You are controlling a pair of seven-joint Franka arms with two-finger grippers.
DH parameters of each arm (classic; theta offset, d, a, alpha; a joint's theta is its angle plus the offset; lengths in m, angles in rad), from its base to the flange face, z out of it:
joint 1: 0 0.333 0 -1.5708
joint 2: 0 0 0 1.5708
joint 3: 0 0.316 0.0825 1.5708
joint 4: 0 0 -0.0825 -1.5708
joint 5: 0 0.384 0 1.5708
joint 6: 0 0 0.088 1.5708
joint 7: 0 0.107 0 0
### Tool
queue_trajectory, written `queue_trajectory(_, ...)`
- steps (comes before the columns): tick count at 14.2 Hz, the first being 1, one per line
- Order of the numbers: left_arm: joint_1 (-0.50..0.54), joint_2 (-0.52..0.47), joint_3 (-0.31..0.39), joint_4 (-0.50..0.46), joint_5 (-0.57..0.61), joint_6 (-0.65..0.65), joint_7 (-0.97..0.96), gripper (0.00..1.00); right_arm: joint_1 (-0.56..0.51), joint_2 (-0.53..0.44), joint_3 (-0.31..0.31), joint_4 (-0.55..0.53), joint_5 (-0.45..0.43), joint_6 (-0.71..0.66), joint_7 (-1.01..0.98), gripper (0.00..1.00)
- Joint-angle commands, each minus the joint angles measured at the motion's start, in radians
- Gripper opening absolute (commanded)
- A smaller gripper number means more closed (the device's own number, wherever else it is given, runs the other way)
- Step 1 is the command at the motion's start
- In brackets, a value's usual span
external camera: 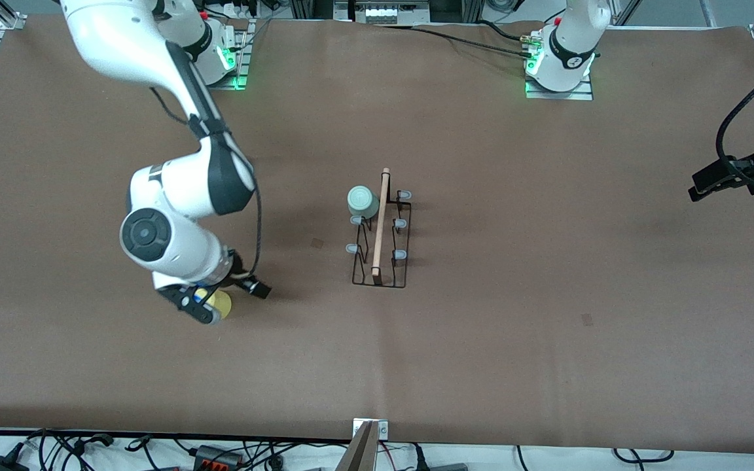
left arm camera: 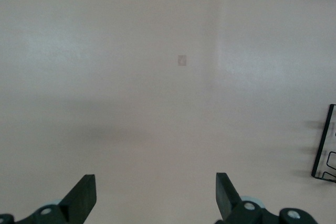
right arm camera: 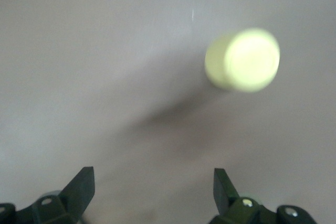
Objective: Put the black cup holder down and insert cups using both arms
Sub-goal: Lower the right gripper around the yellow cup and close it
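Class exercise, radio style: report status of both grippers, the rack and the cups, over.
Right gripper open over yellow plastic cup. Left gripper open, waiting at its table end. Pale mint green cup seated on black wire cup holder. Nothing in the way.

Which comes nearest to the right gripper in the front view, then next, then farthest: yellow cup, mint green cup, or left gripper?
1. Yellow cup, on the table right beside the right gripper.
2. Mint green cup, on the black cup holder mid-table.
3. Left gripper, at the left arm's end.
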Motion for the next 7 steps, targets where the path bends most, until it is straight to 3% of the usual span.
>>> queue_trajectory(1, 0.007, -0.008, 0.0, 0.002, -0.007, -0.012, 0.027, 1.0, -0.067, 0.041, 0.008, 0.016, -0.023, 0.042, -0.214, 1.0)
queue_trajectory(3, 0.008, -0.005, 0.003, 0.0, -0.007, -0.001, 0.016, 1.0, -0.09, 0.052, 0.008, 0.016, -0.025, 0.035, -0.365, 1.0)
queue_trajectory(7, 0.015, -0.003, 0.007, -0.006, 0.002, 0.016, 0.027, 1.0, -0.112, 0.089, 0.008, 0.014, -0.036, 0.037, -0.46, 1.0)
